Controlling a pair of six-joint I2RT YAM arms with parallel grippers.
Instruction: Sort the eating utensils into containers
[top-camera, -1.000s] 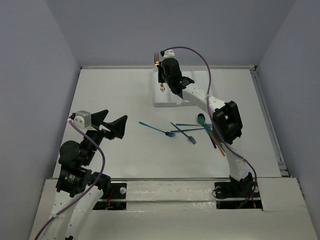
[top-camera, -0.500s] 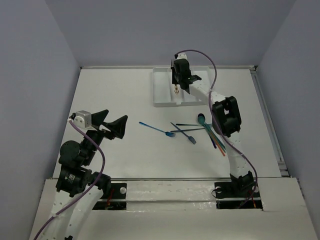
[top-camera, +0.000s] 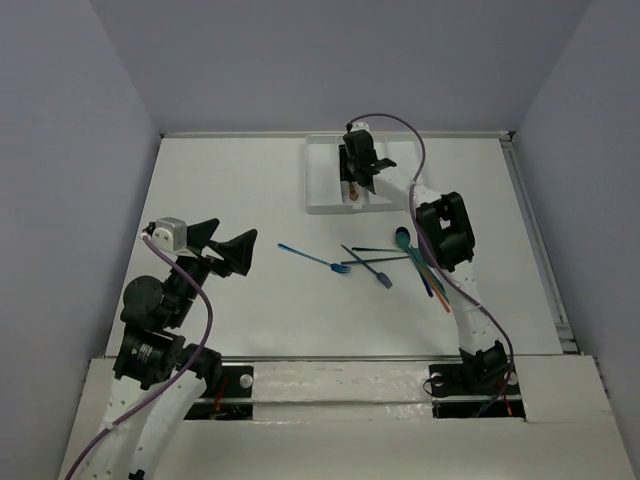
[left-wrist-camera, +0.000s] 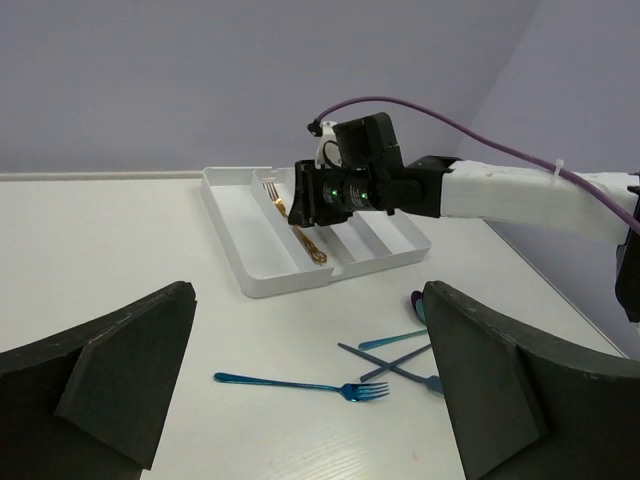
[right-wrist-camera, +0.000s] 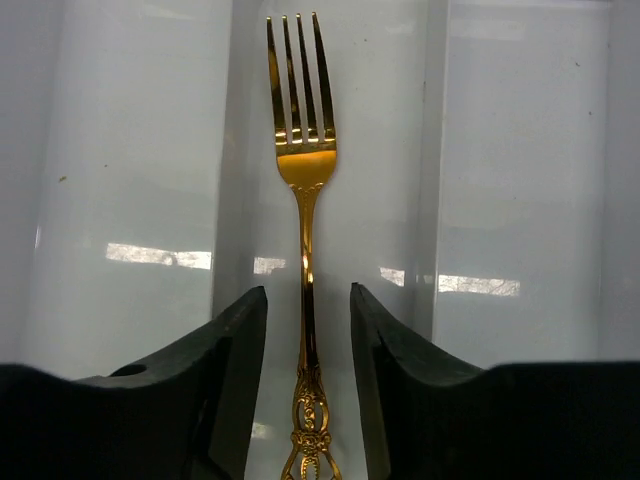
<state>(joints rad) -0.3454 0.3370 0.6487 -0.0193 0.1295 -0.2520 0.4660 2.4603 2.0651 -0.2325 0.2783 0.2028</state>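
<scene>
A gold fork (right-wrist-camera: 305, 170) lies in a narrow compartment of the white tray (top-camera: 320, 192), tines toward the far wall. My right gripper (right-wrist-camera: 308, 295) is open right above it, one finger on each side of the handle and a gap on both sides. From the left wrist view the gold fork (left-wrist-camera: 300, 235) sits in the second compartment from the left, under the right gripper (left-wrist-camera: 320, 200). My left gripper (top-camera: 225, 245) hovers open over the table's left side, holding nothing. A blue fork (top-camera: 315, 260) lies on the table mid-way.
A loose pile of blue, teal, purple and red-orange utensils (top-camera: 405, 262) lies crossed on the table right of the blue fork (left-wrist-camera: 300, 383). The tray's other compartments (left-wrist-camera: 250, 250) hold nothing visible. Walls enclose the table on three sides.
The right gripper carried the gold fork from above the tray's back edge down into a compartment, then opened. The fork now rests in the tray. The left arm barely moved.
</scene>
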